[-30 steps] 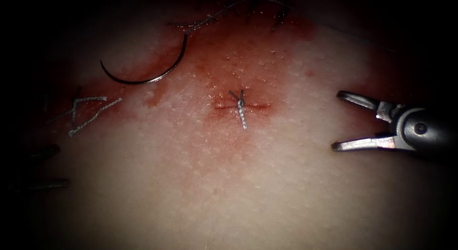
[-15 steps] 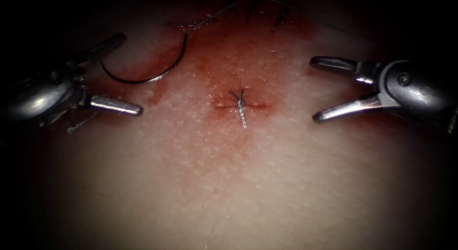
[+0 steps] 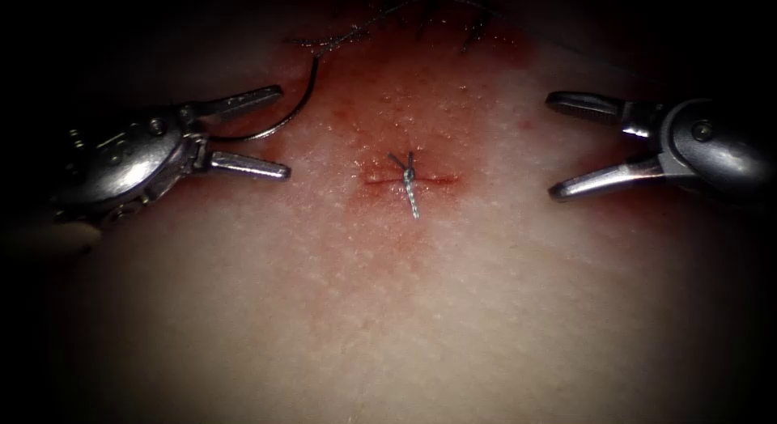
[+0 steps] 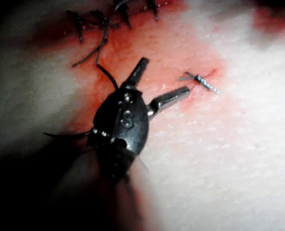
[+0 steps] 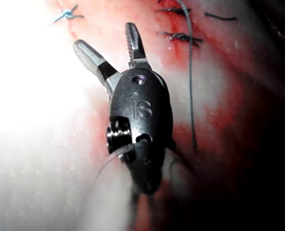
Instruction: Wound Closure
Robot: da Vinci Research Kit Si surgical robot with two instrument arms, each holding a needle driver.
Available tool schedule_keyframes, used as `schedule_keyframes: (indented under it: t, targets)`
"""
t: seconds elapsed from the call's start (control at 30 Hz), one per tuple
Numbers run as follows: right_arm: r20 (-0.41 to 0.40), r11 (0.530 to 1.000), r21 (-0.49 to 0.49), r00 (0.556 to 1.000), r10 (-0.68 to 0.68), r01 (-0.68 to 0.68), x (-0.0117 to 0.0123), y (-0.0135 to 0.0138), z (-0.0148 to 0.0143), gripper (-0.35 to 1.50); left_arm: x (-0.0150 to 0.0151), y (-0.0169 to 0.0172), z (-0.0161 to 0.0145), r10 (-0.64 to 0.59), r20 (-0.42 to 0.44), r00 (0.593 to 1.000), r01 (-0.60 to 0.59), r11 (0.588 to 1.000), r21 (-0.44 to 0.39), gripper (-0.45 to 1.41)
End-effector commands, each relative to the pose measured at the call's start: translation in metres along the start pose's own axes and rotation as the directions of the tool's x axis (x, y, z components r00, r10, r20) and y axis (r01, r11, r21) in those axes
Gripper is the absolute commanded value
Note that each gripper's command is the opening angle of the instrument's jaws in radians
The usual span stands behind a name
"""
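On the tissue (image 3: 388,311), to the left of the cut (image 3: 409,180), the left tool (image 3: 279,132) hangs with its jaws spread wide and nothing between them. Its upper jaw reaches across the curve of the needle (image 3: 303,100), above it as far as the endoscope view tells; whether metal touches metal cannot be told. In the left wrist view the same left tool (image 4: 162,80) points its open jaws toward the knot (image 4: 200,81), and a dark arc of needle (image 4: 108,74) runs out from behind its head.

To the right of the cut, well apart from it, the right tool (image 3: 550,146) is likewise spread, its two jaws forming a wide fork that faces the cut, and it holds nothing. The right wrist view shows the right tool (image 5: 106,36) with both toothed jaws parted over pale tissue (image 5: 36,144), and a dark strand of thread (image 5: 190,86) lies loose on the surface beside its body.

The needle lies flat on the tissue, up and to the left of the cut, held by neither tool and not driven into the tissue; part of its curve is hidden behind the left tool. Thread (image 3: 356,31) leaves its upper end and trails along the far side of the cut, past a row of earlier stitches (image 3: 473,27). The cut itself is closed at its middle by a tied knot (image 3: 407,177) with short ends (image 3: 413,204) standing out from it. Red fluid (image 3: 356,100) stains the tissue around the cut and under the needle.
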State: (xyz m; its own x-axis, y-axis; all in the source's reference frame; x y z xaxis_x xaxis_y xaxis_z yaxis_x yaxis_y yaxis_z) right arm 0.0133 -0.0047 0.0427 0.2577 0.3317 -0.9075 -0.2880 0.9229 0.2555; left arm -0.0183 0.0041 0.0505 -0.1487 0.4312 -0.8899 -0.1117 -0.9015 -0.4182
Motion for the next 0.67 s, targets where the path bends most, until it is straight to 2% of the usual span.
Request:
schedule_keyframes:
  t: [0.03, 0.3, 0.67]
  targets:
    - [0.001, 1.0, 0.004, 1.0, -0.001, 0.001, -0.0005, 0.0, 0.0009, 0.88, -0.0007, -0.0001, 0.0007, -0.006, 0.015, 1.0, 0.006, 1.0, 0.004, 0.71]
    - [0.012, 1.0, 0.017, 1.0, -0.005, 0.005, -0.0007, -0.0001, 0.0005, 0.88, -0.0003, 0.0013, 0.0005, -0.049, 0.114, 0.992, 0.045, 0.998, 0.039, 0.88]
    - [0.019, 1.0, 0.021, 1.0, -0.008, 0.008, -0.0009, -0.0003, 0.0006, 0.88, -0.0001, 0.0017, 0.0003, -0.05, 0.122, 0.991, 0.046, 0.998, 0.042, 0.91]
